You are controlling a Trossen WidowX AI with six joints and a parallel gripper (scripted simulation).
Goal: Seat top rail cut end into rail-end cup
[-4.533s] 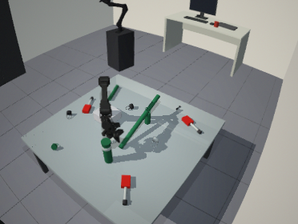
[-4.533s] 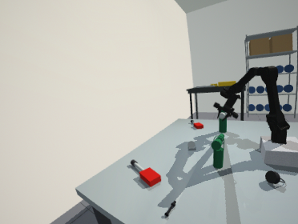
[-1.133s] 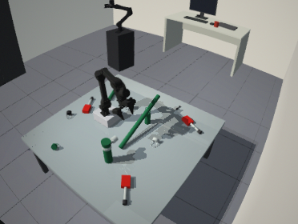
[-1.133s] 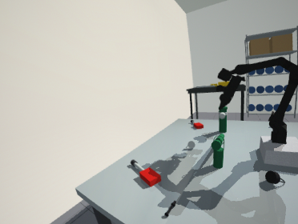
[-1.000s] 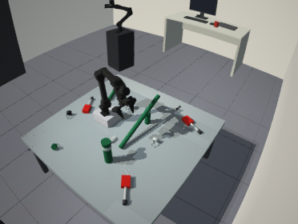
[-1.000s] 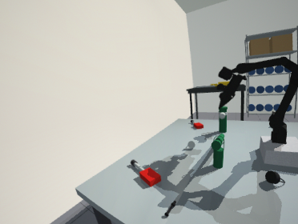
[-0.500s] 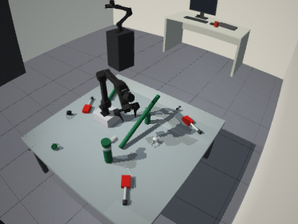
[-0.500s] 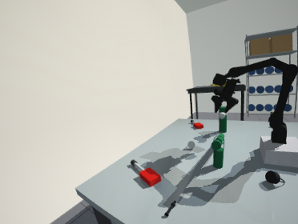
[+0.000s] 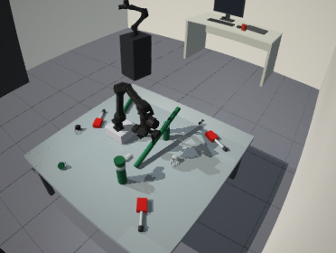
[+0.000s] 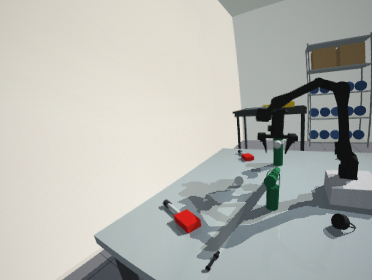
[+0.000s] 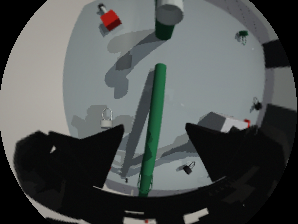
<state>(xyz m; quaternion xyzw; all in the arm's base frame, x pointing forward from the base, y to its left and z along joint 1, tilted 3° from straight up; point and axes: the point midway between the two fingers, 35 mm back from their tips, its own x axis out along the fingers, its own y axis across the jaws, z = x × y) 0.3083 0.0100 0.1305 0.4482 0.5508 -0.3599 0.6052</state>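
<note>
Top view: my gripper [image 9: 149, 127] hangs w/ fingers spread wide, nothing between them, just above the mid-length of the green rail [image 9: 159, 135]. Rail runs diagonally across the table [image 9: 54, 149], upper end raised, lower end down near the big post [image 9: 120, 169]. Rail passes the small green post w/ the loop cap [image 9: 166, 133]; can't tell from this view whether it is threaded through.

Big post stands upright, green w/ a pale band near its top. A pale cup [image 9: 128, 156] sticks out sideways just beside the post top. Rail's lower end lies near the cup, apart from it, not inside.

Wrist view: rail [image 11: 152, 129] runs lengthwise between my two dark fingers, gap visible on both sides, no contact. Big post [image 11: 166, 10] sits beyond the rail's far end.

Exterior view: gripper [image 10: 278, 142] is above the table, jaws pointing down, arm base on a white block [image 10: 350, 195].

Misc. on table: red-bodied tools [image 9: 143, 205], [image 9: 211, 135], [image 9: 98, 122].
</note>
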